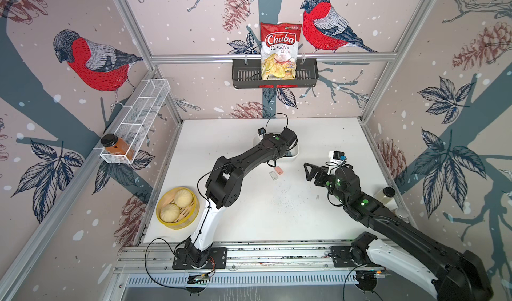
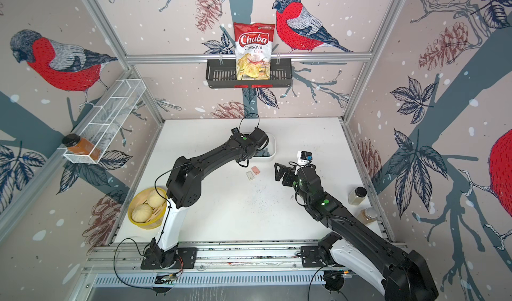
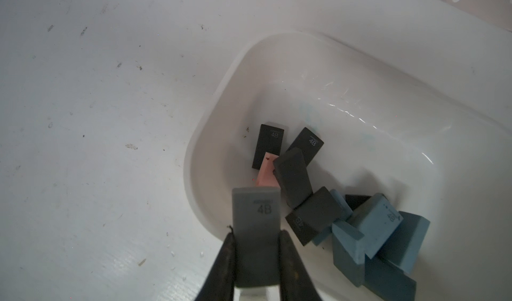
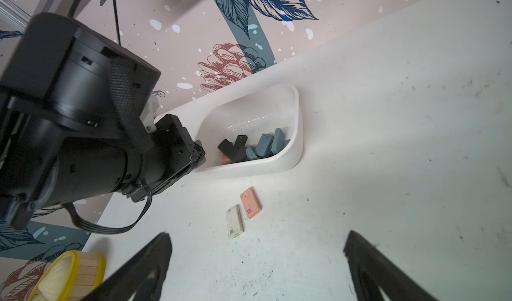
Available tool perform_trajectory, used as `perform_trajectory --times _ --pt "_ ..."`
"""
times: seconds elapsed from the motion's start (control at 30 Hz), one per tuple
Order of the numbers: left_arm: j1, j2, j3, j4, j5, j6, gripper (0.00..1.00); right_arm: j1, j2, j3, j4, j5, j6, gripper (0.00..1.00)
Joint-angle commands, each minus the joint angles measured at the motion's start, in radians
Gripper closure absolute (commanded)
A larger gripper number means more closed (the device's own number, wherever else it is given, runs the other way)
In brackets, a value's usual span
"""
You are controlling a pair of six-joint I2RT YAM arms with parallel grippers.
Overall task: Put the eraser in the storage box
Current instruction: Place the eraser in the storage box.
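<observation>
In the left wrist view, my left gripper point(image 3: 256, 233) is shut on a grey eraser point(image 3: 256, 211) marked 4B. It holds the eraser over the near rim of the white storage box point(image 3: 199, 147). Several black and blue erasers and a pink one lie inside the box. In both top views the left wrist covers most of the storage box point(image 1: 294, 155) and hides the jaws. A pink eraser point(image 4: 250, 202) and a white eraser point(image 4: 235, 221) lie on the table in front of the box. My right gripper point(image 4: 256, 241) stands open and empty just short of them.
A yellow bamboo steamer point(image 1: 166, 219) with two buns sits at the table's front left. Two jars point(image 2: 357, 195) stand by the right wall. A chip bag point(image 1: 279, 50) stands in the black basket on the back wall. A jar sits in the wire rack point(image 1: 144, 114) on the left.
</observation>
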Motion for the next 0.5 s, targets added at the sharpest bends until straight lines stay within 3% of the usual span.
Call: perform_trajectory --times 0.0,0.47 --pt "0.013 0.018 0.007 0.076 0.03 0.108 0.73 0.0 0.0 -0.001 0.025 0.006 0.007 0.0" --pt "0.031 0.051 0.023 0.129 0.057 0.171 0.66 0.0 0.011 -0.002 0.029 0.002 0.005 0.0"
